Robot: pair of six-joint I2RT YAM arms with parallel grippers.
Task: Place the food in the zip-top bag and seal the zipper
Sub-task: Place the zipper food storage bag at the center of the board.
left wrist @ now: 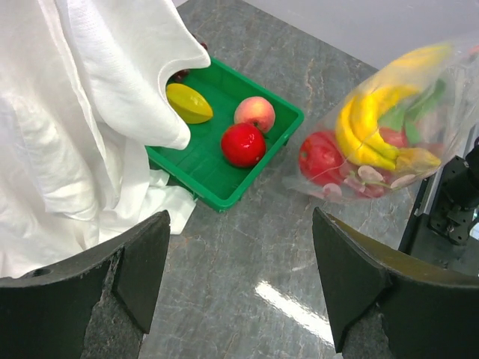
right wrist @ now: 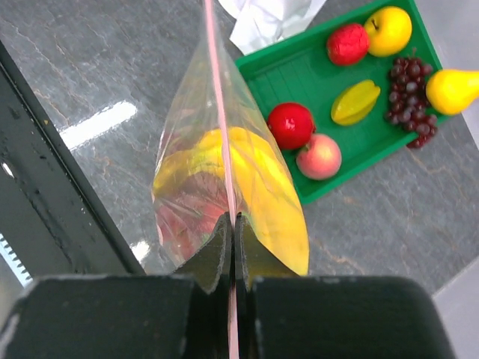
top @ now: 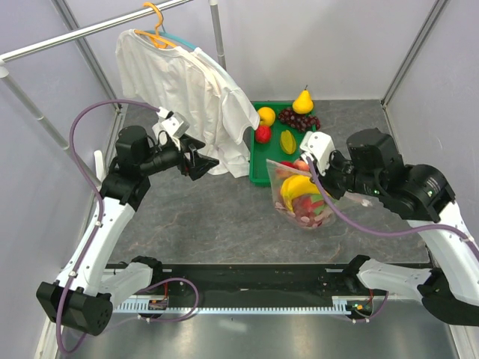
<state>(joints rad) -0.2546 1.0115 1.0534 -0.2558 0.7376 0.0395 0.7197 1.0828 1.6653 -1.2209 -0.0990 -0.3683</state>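
the right gripper point(right wrist: 232, 228) is pinching the zipper point(right wrist: 217, 112), its two fingers pressing together on the pink strip with no gap showing. in the right wrist view the strip is running straight away from the fingers as one thin line, and the bag point(right wrist: 187, 172) is hanging down on both sides of it. the banana point(right wrist: 262, 172) is sitting inside the bag, filling much of it, with a red piece point(left wrist: 322, 157) lying beside it and pink and green bits showing through the plastic lower down. the bag is hanging just beside the near edge of the tray point(right wrist: 299, 67), over the grey table point(top: 194, 217); whether its bottom is touching the table, i cannot tell. in the tray a star fruit point(right wrist: 353, 103), a peach point(right wrist: 319, 157), a red apple point(right wrist: 290, 125), grapes point(right wrist: 408, 112) and a pear point(right wrist: 453, 90) are lying close together.

the left gripper point(left wrist: 239, 277) is hovering with its fingers spread wide and gripping nothing, well apart from the bag and facing toward it across the table. it is sitting just beside the white shirt point(top: 179, 75), which is hanging from a hanger on the rail and draping over the tray's left end.
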